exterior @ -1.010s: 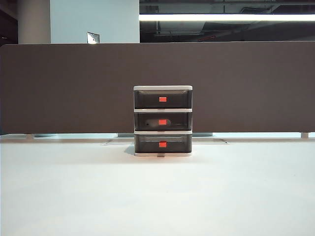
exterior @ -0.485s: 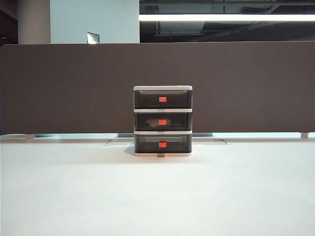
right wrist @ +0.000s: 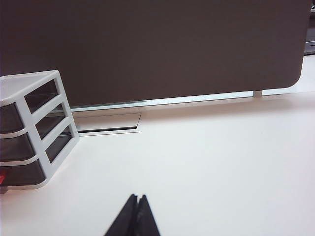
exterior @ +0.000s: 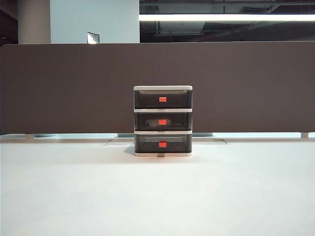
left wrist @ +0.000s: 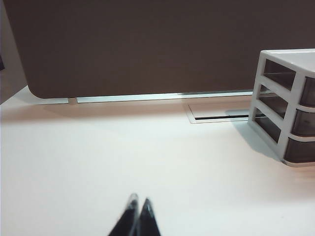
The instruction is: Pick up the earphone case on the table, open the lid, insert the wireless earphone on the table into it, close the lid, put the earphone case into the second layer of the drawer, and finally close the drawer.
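Left hand (left wrist: pixel 139 202): we find its two dark fingers pressed together tip to tip, gripping nothing, poised over bare white bench (left wrist: pixel 98 157) on the left side of the scene, well apart from the drawer (left wrist: pixel 288 105), which stands to its right and farther back. Right hand (right wrist: pixel 137 198): we record the same condition, fingers fully together and empty, over the right side of the bench, with the drawer unit off to its left and farther away. Neither hand appears in the exterior view.

We note the drawer (exterior: pixel 162 121) standing upright at the middle of the far part of the bench (exterior: pixel 157 196), in front of a dark brown partition (exterior: pixel 246 88). Its frame and top are white; all three smoky drawers sit flush with the frame, each bearing a red-orange tab. The second layer of the drawer (exterior: pixel 162 121) is pushed in like the other two. Behind its translucent front we make out a pale rounded shape, just left of the tab, which we take to be the earphone case (exterior: pixel 156 122); whether its lid is down we cannot tell through the dark plastic.

A narrow slot panel (left wrist: pixel 221 112) lies flat in the bench surface just behind the drawer unit, along the foot of the partition.
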